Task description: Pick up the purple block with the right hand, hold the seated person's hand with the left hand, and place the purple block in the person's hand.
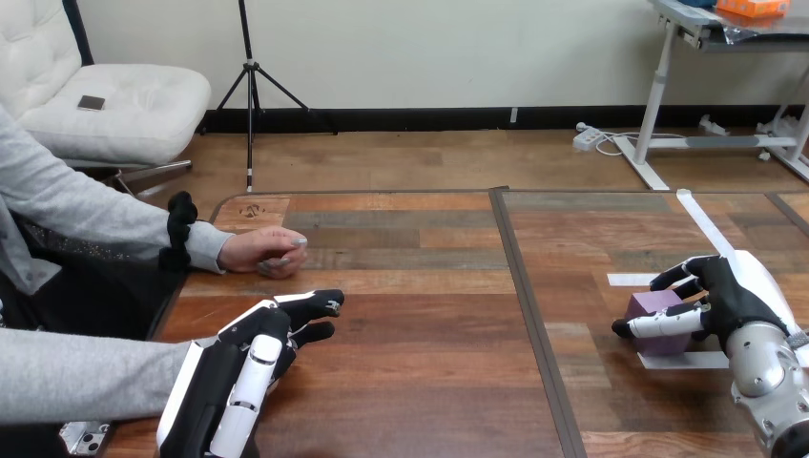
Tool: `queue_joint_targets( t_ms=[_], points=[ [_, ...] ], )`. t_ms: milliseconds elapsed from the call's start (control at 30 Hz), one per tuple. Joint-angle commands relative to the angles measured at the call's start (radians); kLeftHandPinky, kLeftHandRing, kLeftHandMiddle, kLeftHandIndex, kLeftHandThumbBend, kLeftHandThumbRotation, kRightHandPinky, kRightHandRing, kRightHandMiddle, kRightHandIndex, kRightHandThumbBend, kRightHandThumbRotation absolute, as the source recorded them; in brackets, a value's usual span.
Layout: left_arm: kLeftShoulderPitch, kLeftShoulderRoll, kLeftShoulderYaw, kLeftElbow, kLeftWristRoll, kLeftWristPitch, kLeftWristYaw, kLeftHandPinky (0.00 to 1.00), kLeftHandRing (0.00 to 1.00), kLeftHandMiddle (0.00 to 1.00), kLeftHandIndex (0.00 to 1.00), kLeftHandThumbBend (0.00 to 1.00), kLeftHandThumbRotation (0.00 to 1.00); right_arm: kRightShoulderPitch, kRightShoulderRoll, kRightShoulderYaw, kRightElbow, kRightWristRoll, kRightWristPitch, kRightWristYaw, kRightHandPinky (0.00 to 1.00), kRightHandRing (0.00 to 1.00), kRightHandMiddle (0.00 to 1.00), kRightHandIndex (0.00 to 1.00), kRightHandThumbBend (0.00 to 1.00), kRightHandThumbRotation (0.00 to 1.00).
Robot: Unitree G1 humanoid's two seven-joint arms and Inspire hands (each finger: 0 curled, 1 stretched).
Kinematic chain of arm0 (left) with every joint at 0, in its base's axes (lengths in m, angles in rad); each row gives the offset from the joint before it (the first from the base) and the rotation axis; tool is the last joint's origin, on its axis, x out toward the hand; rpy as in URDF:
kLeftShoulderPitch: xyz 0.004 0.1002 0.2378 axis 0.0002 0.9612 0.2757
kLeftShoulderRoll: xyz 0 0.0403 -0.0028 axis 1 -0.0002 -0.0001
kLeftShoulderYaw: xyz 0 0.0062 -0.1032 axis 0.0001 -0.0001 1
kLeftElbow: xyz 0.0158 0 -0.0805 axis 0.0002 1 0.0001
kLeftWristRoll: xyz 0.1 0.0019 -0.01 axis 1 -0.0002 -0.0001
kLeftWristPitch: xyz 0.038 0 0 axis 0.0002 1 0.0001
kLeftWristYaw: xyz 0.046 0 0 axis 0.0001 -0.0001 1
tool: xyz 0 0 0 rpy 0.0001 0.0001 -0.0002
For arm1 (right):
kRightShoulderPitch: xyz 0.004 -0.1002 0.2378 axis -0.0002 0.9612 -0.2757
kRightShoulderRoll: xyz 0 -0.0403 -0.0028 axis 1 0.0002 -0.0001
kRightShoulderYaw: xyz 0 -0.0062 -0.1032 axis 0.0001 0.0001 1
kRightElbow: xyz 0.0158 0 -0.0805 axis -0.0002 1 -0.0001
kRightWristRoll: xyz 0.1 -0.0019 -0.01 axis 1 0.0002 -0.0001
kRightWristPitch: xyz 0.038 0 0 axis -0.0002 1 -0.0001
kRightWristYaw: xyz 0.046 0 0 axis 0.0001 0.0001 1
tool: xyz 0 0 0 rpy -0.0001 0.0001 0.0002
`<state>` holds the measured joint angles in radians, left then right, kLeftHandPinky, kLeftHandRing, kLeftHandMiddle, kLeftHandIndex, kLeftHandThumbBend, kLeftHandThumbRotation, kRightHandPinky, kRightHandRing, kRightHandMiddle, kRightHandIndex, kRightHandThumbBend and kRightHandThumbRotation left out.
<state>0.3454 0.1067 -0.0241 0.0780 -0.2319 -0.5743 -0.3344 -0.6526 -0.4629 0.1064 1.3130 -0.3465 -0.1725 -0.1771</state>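
The purple block [654, 307] rests on the wooden table [429, 324] at the right, on a white tape mark. My right hand [730, 296] is wrapped round it: the thumb lies across its near face and the fingers curl over its far side. At the lower left my left hand [250, 367] hovers over the table, fingers nearly straight, holding nothing. The person's hand [262, 252] lies on the table at the left, loosely curled, a short way beyond my left hand's fingertips and apart from them.
White tape strips [701, 221] mark the right part of the table. A dark seam [523, 296] runs down its middle. The person's other arm, in a grey sleeve [86, 382], reaches from the lower left edge to my left hand.
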Motion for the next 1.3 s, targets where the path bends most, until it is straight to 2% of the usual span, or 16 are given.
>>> queue_joint_targets(
  t_ms=[0, 400, 600, 967, 1267],
  points=[
    [-0.053, -0.01, 0.007, -0.032, -0.009, -0.009, -0.002, 0.76, 0.8, 0.75, 0.6, 0.42, 0.88, -0.06, 0.0, 0.012, -0.007, -0.008, 0.008, 0.017, 0.42, 0.5, 0.56, 0.57, 0.98, 0.0],
    [-0.053, -0.011, 0.009, -0.031, -0.004, -0.009, 0.003, 0.76, 0.8, 0.74, 0.59, 0.42, 0.88, -0.059, -0.01, 0.037, -0.011, -0.039, -0.009, 0.011, 0.44, 0.5, 0.53, 0.5, 0.92, 0.0],
    [-0.056, -0.012, 0.012, -0.027, 0.004, -0.015, 0.009, 0.75, 0.79, 0.74, 0.59, 0.43, 0.88, -0.058, -0.013, 0.044, -0.014, -0.051, -0.015, -0.002, 0.38, 0.45, 0.49, 0.47, 0.88, 0.0],
    [-0.056, -0.012, 0.013, -0.031, 0.013, -0.011, 0.021, 0.74, 0.79, 0.74, 0.58, 0.43, 0.89, -0.051, -0.019, 0.047, -0.017, -0.056, -0.053, -0.017, 0.35, 0.41, 0.46, 0.45, 0.88, 0.0],
    [-0.055, -0.006, 0.014, -0.032, 0.02, -0.014, 0.026, 0.74, 0.79, 0.74, 0.58, 0.42, 0.89, -0.053, -0.02, 0.048, -0.024, -0.059, -0.06, -0.034, 0.33, 0.4, 0.45, 0.45, 0.88, 0.0]
  ],
)
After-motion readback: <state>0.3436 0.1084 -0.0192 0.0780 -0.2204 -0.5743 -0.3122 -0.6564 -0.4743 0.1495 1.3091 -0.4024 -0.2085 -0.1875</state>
